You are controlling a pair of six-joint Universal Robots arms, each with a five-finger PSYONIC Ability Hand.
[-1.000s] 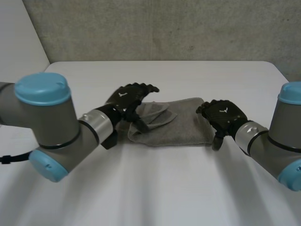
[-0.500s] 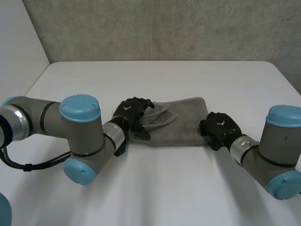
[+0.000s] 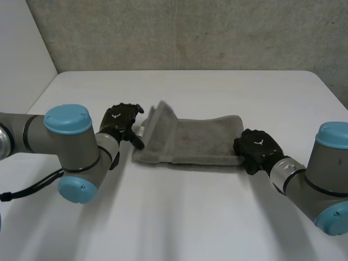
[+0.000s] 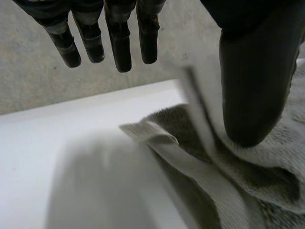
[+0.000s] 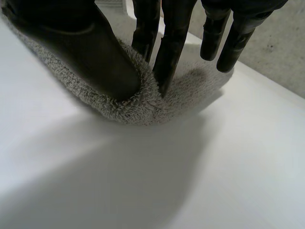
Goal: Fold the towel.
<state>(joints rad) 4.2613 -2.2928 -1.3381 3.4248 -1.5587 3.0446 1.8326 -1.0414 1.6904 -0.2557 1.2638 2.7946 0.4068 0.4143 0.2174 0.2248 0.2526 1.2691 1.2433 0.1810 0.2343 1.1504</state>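
Note:
A grey towel lies folded in a long strip across the middle of the white table. Its left end stands up as a loose flap. My left hand is just beside that end, open, with straight fingers held above the table and the thumb resting against the towel's rumpled edge. My right hand is at the towel's right end. Its thumb and fingers pinch a bulge of the towel between them.
A concrete wall runs behind the table's far edge. The table's bare front half lies between my two arms.
My left hand has drawn back to the left off the towel, and the towel's left end now stands up. My right hand has curled shut on the right end.

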